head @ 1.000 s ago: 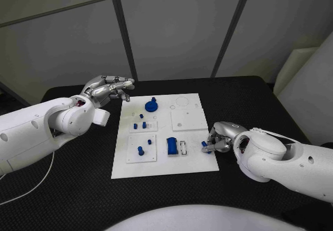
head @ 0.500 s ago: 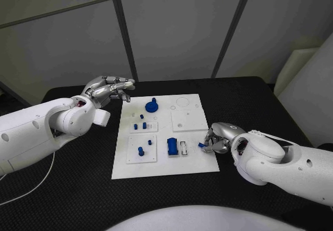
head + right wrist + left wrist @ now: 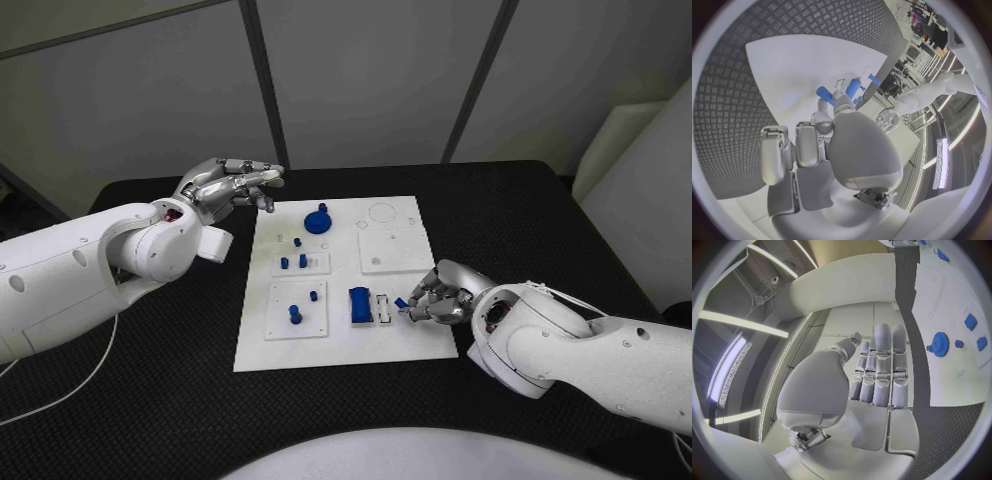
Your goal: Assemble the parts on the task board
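Note:
The white task board (image 3: 411, 345) lies in the middle of the black table. My right hand (image 3: 440, 298) is over the board's right edge and pinches a small blue part (image 3: 401, 302) at its fingertips, close to a white slot beside the upright blue block (image 3: 358, 303). The right wrist view has the pinched blue part (image 3: 825, 94) ahead of the fingers and the blue block (image 3: 853, 87) just beyond. My left hand (image 3: 231, 185) hovers off the board's far left corner, fingers extended, holding nothing. A blue gear (image 3: 316, 218) stands on the far part of the board, also seen as the gear (image 3: 940, 344) in the left wrist view.
Small blue pegs (image 3: 293, 262) stand on a white square at mid-left of the board, and another peg (image 3: 294, 314) on the near-left square. A plain white square (image 3: 392, 250) lies at mid-right. Black table (image 3: 548, 230) surrounds the board.
My right hand has moved left from the board's right edge onto the board, carrying the small blue part toward the slot beside the blue block. The left hand has stayed put.

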